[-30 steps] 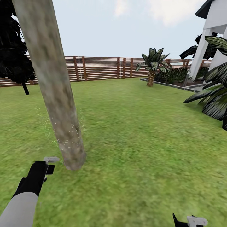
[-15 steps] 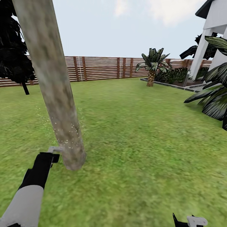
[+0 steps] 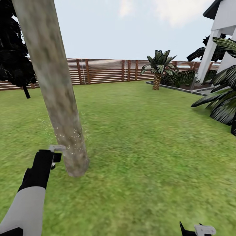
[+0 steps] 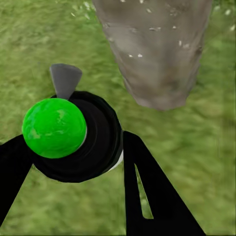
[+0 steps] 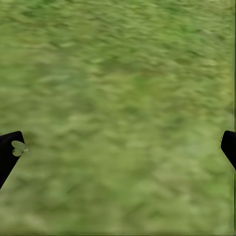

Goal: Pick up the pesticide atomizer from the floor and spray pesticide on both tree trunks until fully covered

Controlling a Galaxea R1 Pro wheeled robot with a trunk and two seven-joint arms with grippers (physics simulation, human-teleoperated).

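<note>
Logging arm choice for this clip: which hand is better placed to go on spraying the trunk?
Left. The left hand is shut on the atomizer right beside the tree trunk, already dotted with white pesticide. The right hand hangs open over grass, apart from the trunk.

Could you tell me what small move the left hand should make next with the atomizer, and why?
Probably raise the left hand a little and keep the atomizer aimed at the tree trunk. The white pesticide specks sit in a low band near the hand's height, while the trunk above looks bare, so coverage seems far from complete.
</note>
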